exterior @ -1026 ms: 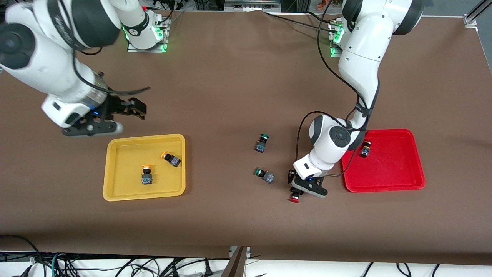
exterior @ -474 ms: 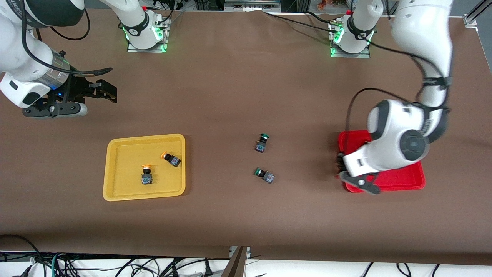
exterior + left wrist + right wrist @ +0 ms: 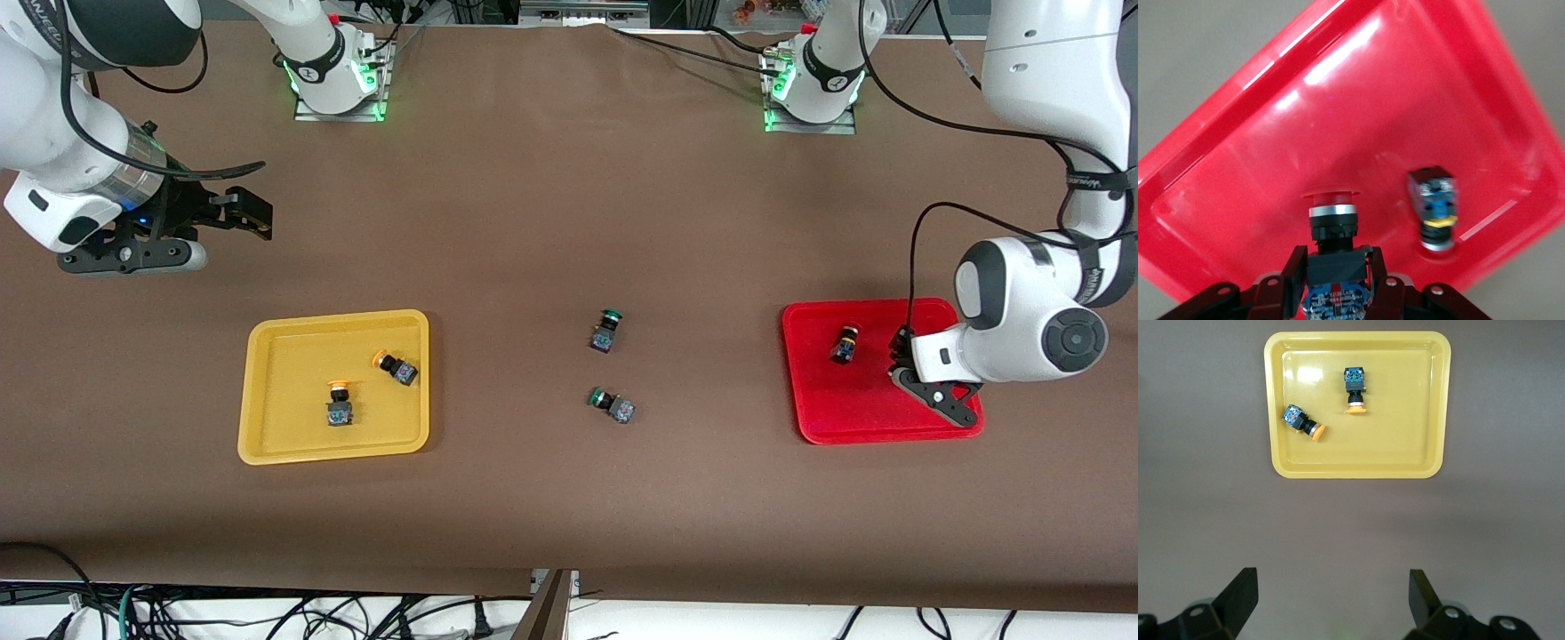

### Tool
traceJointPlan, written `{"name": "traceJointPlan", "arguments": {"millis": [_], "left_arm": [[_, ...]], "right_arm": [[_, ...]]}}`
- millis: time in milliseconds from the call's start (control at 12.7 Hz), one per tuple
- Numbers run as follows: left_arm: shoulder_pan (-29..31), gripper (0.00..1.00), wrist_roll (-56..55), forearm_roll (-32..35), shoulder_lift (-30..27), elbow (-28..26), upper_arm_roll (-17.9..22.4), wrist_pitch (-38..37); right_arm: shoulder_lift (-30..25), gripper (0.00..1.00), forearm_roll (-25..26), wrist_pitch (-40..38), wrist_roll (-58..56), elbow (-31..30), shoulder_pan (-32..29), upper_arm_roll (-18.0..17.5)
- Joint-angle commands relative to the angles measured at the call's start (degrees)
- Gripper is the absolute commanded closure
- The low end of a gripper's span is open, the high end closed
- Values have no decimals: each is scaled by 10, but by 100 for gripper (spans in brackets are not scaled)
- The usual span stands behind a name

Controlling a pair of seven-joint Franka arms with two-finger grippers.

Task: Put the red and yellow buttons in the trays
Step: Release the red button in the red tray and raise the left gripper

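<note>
My left gripper [image 3: 925,384] is over the red tray [image 3: 876,420], at its end away from the table's middle. It is shut on a red button [image 3: 1333,223], gripping the grey body with the red cap pointing away over the tray floor [image 3: 1238,200]. A second red button [image 3: 845,344] lies on its side in the red tray and also shows in the left wrist view [image 3: 1433,207]. The yellow tray [image 3: 267,391] holds two yellow buttons [image 3: 340,404] [image 3: 396,366], which also show in the right wrist view [image 3: 1354,387] [image 3: 1301,422]. My right gripper [image 3: 233,218] is open and empty over bare table [image 3: 1331,597].
Two green-capped buttons [image 3: 606,330] [image 3: 612,403] lie on the brown table cloth between the trays. The arm bases [image 3: 338,80] [image 3: 809,89] stand at the table's back edge. Cables hang below the table's front edge.
My left arm has carried the red button from the table beside the green buttons to over the red tray. My right arm drew back from the yellow tray, then stayed still.
</note>
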State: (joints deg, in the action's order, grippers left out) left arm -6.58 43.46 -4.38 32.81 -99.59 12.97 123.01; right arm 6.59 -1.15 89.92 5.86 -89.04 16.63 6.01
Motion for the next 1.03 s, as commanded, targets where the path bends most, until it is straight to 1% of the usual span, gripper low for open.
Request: {"name": "traceJointPlan", "arguments": {"millis": [0,158,237,395,553,632,711,789,868,947], "left_arm": [[-11,0,29,11,-19,-15,7,32],[-11,0,19,11,-58,-7,7,25],[-11,0,15,11,-83,5,7,-1],[-10,0,-39,11,-135,36,2,-96],[-9,0,-161,22,-194,55,-14,-203],[1,0,-220,30,-224,55,-32,-235],[27,0,-267,33,-257,51,-68,-258],[64,0,-317,52,-287,46,-114,-276],[90,0,-362,55,-318,35,-146,-285],[95,0,-411,51,-352,15,-154,-286]], "right_arm": [[-9,0,8,10,-6,-10,2,-1],[-5,0,8,10,-6,-10,2,-1],[-4,0,8,10,-6,-10,2,-2],[-3,0,8,12,-6,-8,2,-1],[0,0,6,11,-5,-3,1,-1],[3,0,6,10,-6,2,0,-1],[5,0,7,10,-7,6,0,-1],[5,0,7,9,-7,8,0,-1],[5,0,8,9,-7,8,0,-1],[5,0,8,9,-7,8,0,-1]]}}
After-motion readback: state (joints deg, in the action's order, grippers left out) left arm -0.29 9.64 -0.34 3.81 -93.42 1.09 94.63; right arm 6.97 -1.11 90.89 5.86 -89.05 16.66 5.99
